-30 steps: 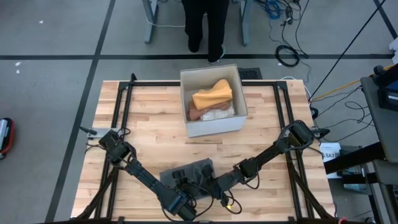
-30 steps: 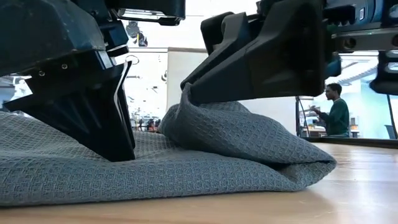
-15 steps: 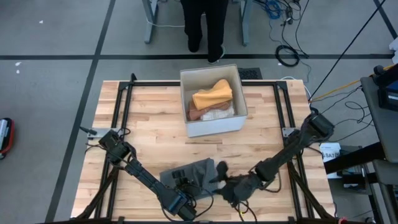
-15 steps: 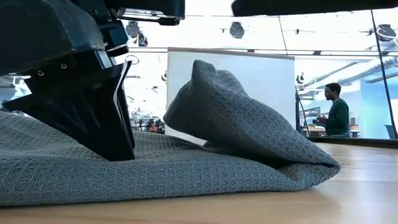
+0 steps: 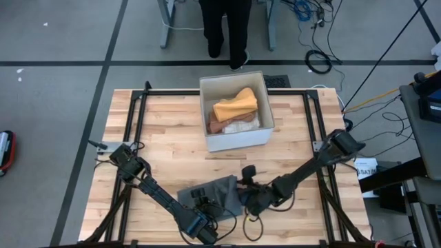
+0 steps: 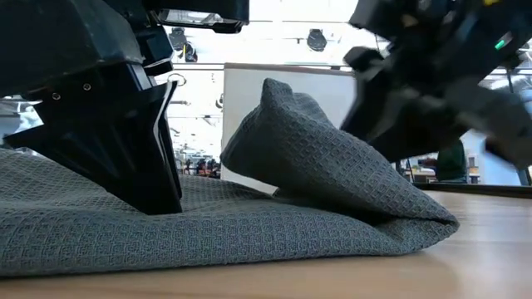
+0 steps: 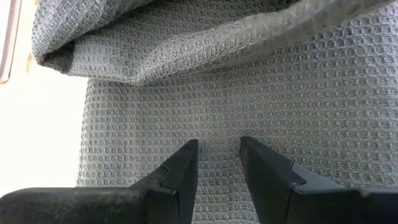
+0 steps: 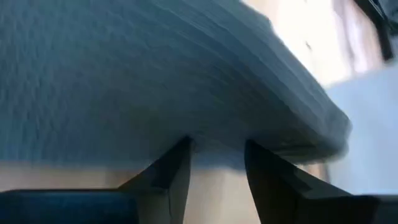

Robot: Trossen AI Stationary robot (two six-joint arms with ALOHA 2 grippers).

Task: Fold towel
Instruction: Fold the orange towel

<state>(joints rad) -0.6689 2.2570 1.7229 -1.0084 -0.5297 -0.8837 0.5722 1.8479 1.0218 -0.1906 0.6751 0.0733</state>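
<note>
Grey waffle-weave towel [image 5: 215,190] lying at near-centre edge of wooden table [image 5: 172,131], partly folded; one corner flipped up into a peaked hump [image 6: 307,141] resting on the flat layer, rounded fold at its side toward bare wood; left gripper [image 5: 198,224] planted on towel at its near edge, pressing down on flat layer, fingers [image 7: 180,171] parted w/ a narrow gap, tips touching cloth, nothing pinched between them; same gripper in low view a dark wedge [image 6: 125,141] bearing on the cloth beside the hump; right gripper [image 5: 249,200] just beside towel's right edge, arm angling in from right side of table; in right wrist view fingers [image 8: 171,168] apart w/ a gap, towel edge blurred right in front, cloth seen between tips, but open & not holding; blurred dark shape of that gripper [image 6: 432,91] hanging above the hump in low view, touching or not can't tell; farther back, white bin [image 5: 236,138] near table's far-centre, holding an orange cloth [image 5: 236,105] on top of brown & white ones; beyond table, a person's dark legs [image 5: 227,27] standing on grey floor; cables [image 5: 317,62] on floor far right.
</note>
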